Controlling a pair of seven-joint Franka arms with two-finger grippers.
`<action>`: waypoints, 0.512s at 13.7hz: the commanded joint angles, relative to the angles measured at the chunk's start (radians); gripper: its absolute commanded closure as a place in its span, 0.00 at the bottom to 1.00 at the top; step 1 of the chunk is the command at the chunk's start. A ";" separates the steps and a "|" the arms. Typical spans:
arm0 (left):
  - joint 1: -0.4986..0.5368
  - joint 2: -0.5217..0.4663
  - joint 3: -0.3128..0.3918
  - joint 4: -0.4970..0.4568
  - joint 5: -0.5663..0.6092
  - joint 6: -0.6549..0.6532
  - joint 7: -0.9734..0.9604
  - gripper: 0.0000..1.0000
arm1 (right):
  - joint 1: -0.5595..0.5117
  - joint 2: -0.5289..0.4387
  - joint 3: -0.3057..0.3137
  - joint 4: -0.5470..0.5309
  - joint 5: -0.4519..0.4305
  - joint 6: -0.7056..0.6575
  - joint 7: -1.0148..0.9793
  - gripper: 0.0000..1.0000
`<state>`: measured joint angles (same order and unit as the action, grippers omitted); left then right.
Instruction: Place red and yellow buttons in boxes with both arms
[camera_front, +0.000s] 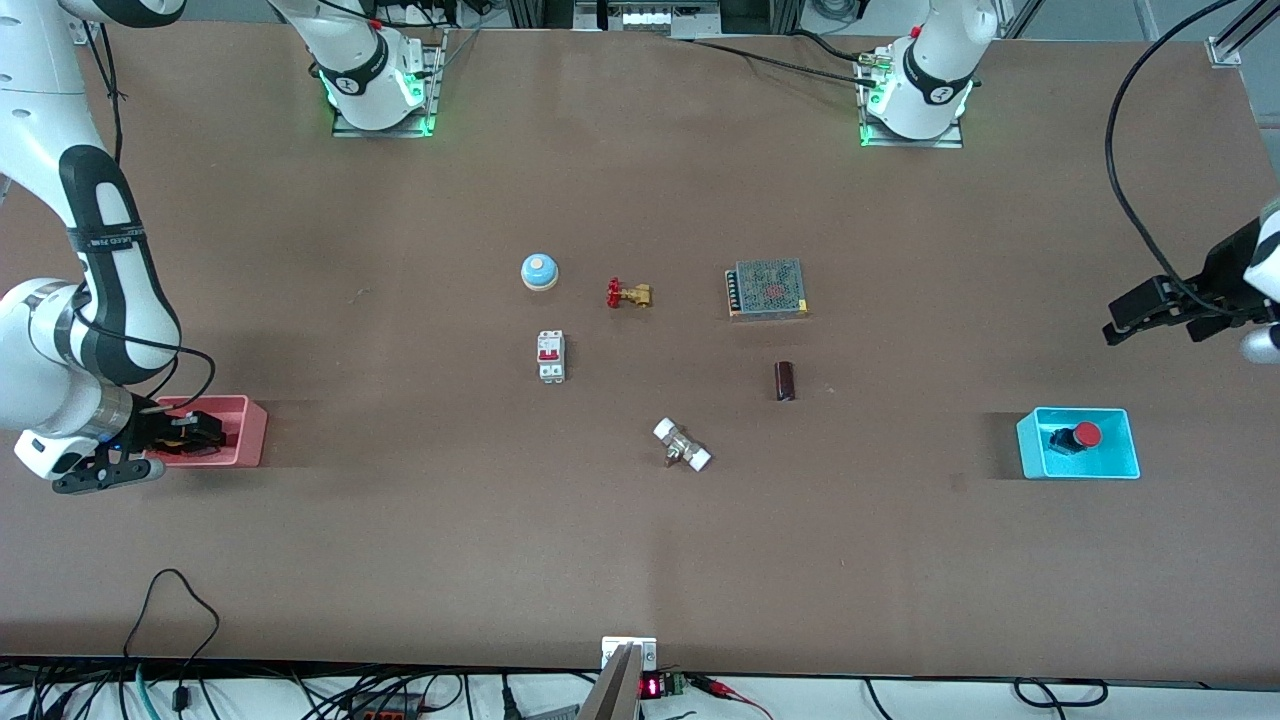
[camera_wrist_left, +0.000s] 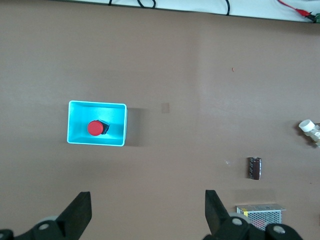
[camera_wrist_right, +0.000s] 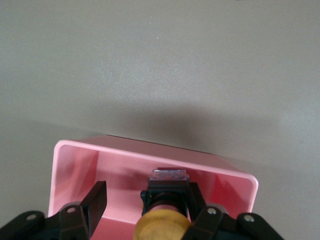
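The red button (camera_front: 1080, 436) lies in the cyan box (camera_front: 1030, 440) near the left arm's end of the table; both show in the left wrist view, button (camera_wrist_left: 95, 128) and box (camera_wrist_left: 72, 122). My left gripper (camera_front: 1150, 325) is open and empty, up in the air over the table beside that box, its fingers (camera_wrist_left: 77, 212) wide apart. My right gripper (camera_front: 205, 432) reaches into the pink box (camera_front: 250, 425). Its jaws are open around the yellow button (camera_wrist_right: 160, 225), which sits inside the pink box (camera_wrist_right: 75, 165) close against one finger, with a gap to the other.
Around the table's middle stand a blue bell (camera_front: 540, 271), a brass valve with a red handle (camera_front: 628, 294), a mesh power supply (camera_front: 767, 289), a white circuit breaker (camera_front: 551, 356), a dark cylinder (camera_front: 785, 381) and a white-capped fitting (camera_front: 682, 445).
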<state>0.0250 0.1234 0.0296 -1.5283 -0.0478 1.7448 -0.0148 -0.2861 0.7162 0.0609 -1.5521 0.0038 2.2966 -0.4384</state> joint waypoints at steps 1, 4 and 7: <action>-0.005 -0.001 0.000 0.046 0.019 -0.103 -0.004 0.00 | -0.008 0.011 0.008 0.018 0.019 0.000 -0.020 0.26; -0.002 -0.010 -0.013 0.034 0.006 -0.137 -0.016 0.00 | -0.010 0.011 0.008 0.018 0.021 -0.002 -0.017 0.24; 0.000 -0.045 -0.013 -0.032 0.006 -0.087 -0.016 0.00 | -0.011 0.012 0.011 0.018 0.051 -0.005 -0.016 0.24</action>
<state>0.0237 0.1212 0.0210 -1.5013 -0.0478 1.6270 -0.0192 -0.2864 0.7164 0.0609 -1.5522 0.0144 2.2965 -0.4383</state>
